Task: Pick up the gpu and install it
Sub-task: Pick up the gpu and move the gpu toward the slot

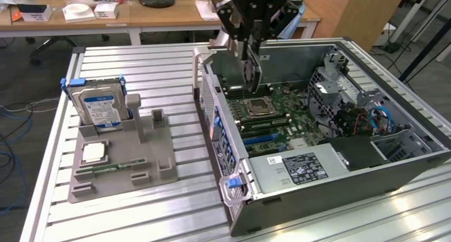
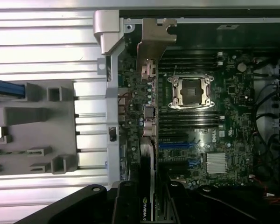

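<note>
Now we have the gripper (image 1: 248, 42) clamped on the gpu (image 1: 252, 73), its long axis roughly level over the motherboard (image 1: 282, 115).

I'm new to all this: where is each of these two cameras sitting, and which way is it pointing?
Exterior view: off the arm, raised beside the table, looking down slantwise at the open computer case and the grey parts holder; the gripper shows, clamped on the gpu.
Wrist view: on the arm's wrist, looking down along the gripper into the case at the motherboard; the gripper's dark fingers show.
Shared: the gpu, the CPU socket, the grey parts holder.
</note>
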Controlling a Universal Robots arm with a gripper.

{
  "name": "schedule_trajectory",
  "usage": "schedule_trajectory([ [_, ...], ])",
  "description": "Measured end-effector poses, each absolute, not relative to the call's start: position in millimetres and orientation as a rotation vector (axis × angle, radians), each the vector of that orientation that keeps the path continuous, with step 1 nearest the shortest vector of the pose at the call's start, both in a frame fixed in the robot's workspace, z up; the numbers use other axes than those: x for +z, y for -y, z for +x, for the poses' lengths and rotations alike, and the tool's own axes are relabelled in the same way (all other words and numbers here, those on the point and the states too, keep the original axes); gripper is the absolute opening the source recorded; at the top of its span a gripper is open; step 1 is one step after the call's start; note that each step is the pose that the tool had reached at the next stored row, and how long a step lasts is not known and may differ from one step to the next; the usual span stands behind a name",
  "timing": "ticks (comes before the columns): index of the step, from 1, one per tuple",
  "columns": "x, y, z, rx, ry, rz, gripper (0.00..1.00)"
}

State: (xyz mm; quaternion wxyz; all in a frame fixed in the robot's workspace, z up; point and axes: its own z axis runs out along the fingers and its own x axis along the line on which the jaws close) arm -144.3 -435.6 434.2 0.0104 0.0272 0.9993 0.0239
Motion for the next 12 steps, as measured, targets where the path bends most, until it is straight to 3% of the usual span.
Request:
schedule_trajectory([
  [12, 434.1, 435.6, -91.5, 0.079, -3.119, 0.081, 0.27],
])
